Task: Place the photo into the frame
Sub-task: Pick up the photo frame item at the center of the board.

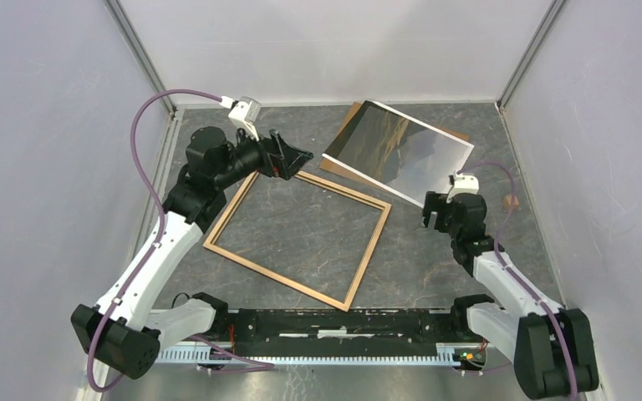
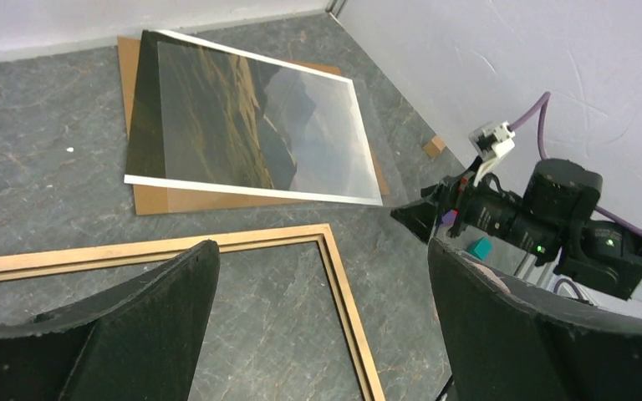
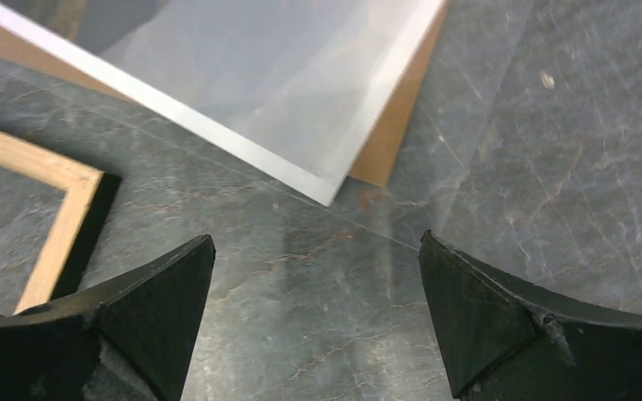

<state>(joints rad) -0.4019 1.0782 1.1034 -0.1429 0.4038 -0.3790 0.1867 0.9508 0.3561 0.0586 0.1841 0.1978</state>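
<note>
Right gripper hangs wide open, holding nothing, just short of the near corner of the photo, likely poised to pinch it off the backing board beneath. Left gripper, equally wide and empty, hovers above the far corner of the frame, probably to steady it.

Dark brown-and-grey photo, tan frame, brown board, grey marbled table.

I am looking at a brown board lying flat on the grey table, a clear pane resting above it; a small tan block is sitting near the right wall.
</note>
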